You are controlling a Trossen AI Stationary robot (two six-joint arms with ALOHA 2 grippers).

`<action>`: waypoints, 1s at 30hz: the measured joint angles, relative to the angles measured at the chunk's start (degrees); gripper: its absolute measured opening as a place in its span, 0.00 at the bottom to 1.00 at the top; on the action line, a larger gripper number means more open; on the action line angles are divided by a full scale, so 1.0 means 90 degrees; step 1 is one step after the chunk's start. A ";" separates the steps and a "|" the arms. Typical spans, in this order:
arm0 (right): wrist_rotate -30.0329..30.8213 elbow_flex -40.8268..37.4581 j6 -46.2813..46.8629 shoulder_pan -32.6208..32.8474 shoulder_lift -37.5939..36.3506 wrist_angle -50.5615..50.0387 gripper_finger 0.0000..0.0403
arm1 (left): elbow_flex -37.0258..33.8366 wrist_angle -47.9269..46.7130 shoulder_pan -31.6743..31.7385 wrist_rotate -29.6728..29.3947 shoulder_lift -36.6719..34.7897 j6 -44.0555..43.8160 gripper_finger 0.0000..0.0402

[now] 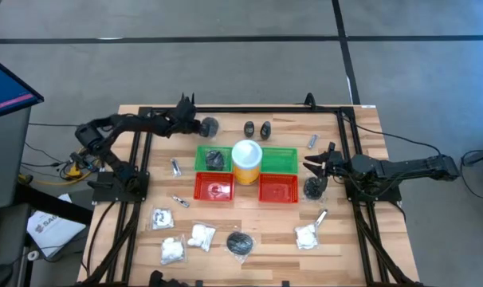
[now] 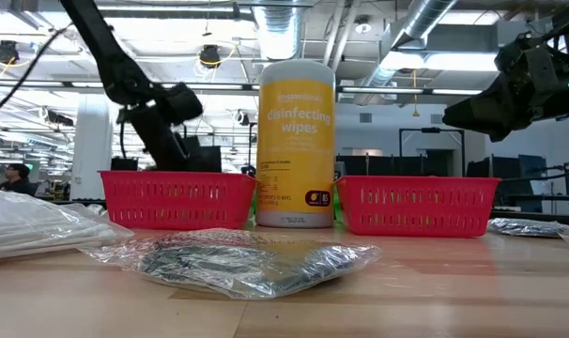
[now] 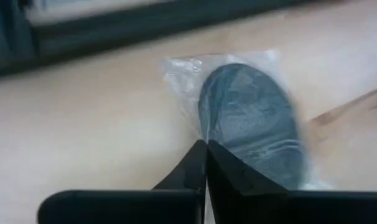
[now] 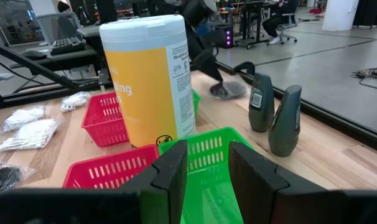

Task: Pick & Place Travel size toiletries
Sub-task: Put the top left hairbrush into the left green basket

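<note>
Foreground: clear-wrapped dark pad [image 2: 252, 261] lying on wooden surface [image 2: 435, 300].
Middle: wipes canister [image 2: 296, 141] standing between red trays [image 2: 176, 199].
Left gripper [image 1: 195, 124]: jaws clenched on wrapped grey pad [image 3: 254, 121].
Right gripper [image 1: 312, 164]: jaws released, parted.

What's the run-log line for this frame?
left gripper: shut on wrapped grey pad, far table edge | right gripper: open, empty, by green tray | wipes canister: centre
</note>
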 joint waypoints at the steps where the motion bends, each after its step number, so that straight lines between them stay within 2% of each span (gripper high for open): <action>1: 0.0000 -0.0001 -0.0002 -0.0001 0.0000 0.0000 0.27 | 0.0002 -0.0091 -0.0019 -0.0015 -0.0134 0.0035 0.00; 9: 0.0000 -0.0001 0.0000 -0.0002 0.0000 0.0000 0.27 | 0.0000 -0.0681 -0.0393 -0.0170 -0.1276 0.0207 0.00; 16: 0.0000 -0.0001 -0.0001 0.0000 0.0000 0.0000 0.27 | 0.0005 -0.0836 -0.0960 -0.0205 -0.1933 0.0370 0.00; 30: 0.0000 0.0000 0.0000 -0.0001 -0.0001 0.0000 0.27 | 0.0004 -0.0929 -0.2248 -0.0292 -0.2448 0.0487 0.00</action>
